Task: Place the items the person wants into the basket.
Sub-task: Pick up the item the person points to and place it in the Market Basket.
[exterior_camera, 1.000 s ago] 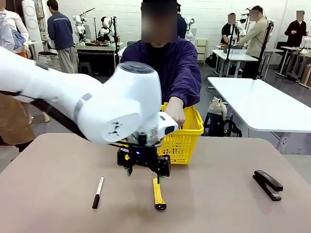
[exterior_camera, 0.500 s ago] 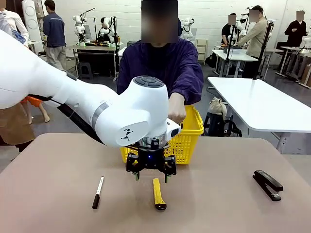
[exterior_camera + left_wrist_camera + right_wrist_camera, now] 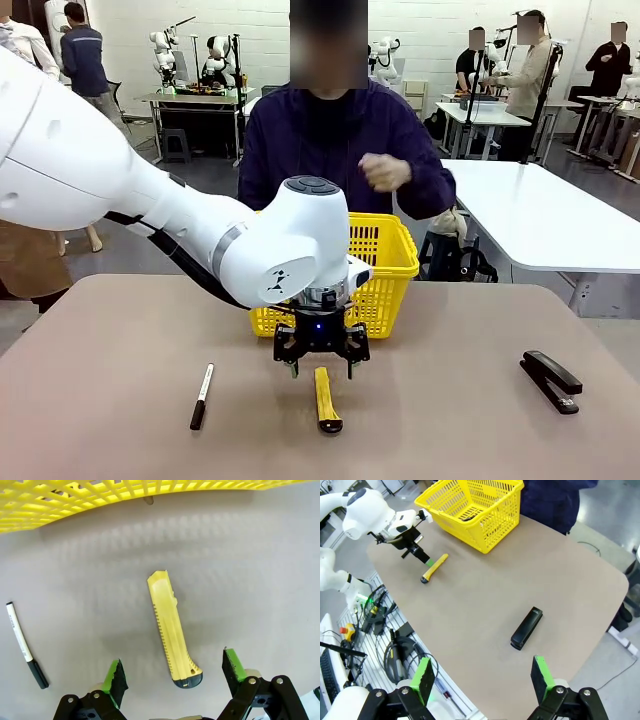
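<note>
Left claw (image 3: 322, 373) has dropped and shifted right, now over the near end of the utility knife (image 3: 325, 398), jaws wide, nothing held. Knife lies flat on the surface (image 3: 450, 420), just in front of the basket (image 3: 385, 270). Person's hand (image 3: 385, 172) has pulled back off the basket rim. Looks like knife is the pick; grasp not yet made. Right claw (image 3: 480, 676) wide, empty, well above the surface.

The left tool (image 3: 321, 372) hangs over the utility knife (image 3: 325, 398) on the counter (image 3: 450, 430); the basket (image 3: 385, 285) stands behind it, the marker (image 3: 201, 397) to its left, the stapler (image 3: 551, 380) far right.
</note>
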### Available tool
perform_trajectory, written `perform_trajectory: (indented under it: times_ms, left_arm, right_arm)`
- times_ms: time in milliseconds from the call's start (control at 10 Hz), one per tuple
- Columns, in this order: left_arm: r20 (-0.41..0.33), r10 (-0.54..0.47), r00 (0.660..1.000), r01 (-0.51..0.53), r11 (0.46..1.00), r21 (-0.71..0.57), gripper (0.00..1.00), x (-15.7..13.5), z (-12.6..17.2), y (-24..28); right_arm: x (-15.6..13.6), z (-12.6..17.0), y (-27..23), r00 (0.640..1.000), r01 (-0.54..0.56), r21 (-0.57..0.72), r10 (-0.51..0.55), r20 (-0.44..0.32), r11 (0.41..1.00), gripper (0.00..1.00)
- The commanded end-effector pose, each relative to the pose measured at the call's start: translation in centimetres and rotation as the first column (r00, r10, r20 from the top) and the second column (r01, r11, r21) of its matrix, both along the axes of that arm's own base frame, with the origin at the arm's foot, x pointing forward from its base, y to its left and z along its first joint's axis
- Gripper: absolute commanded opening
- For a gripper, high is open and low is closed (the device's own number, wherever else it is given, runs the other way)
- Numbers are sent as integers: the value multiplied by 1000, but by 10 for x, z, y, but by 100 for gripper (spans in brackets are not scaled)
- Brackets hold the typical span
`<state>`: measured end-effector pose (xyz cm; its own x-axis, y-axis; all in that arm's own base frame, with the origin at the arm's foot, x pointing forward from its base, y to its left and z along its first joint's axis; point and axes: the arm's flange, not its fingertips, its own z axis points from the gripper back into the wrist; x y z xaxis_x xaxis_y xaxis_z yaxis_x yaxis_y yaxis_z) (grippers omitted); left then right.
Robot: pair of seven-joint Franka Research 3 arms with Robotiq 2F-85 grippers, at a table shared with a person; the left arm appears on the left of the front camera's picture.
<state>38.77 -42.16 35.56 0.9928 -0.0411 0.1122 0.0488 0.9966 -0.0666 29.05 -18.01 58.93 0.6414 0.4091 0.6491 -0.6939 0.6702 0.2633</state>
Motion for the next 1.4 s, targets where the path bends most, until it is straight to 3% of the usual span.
perform_trajectory:
  times_ms: [0,1300]
  left_arm:
    - [19,45,999,-46,999,20,100,7,-4,-16]
    - [-36,89,995,-85,991,108,100,21,-40,-22]
  right_arm:
    - [1,-1,-1,1000,-15,28,15,23,1000,100]
    - [1,-1,-1,1000,-15,28,15,23,1000,100]
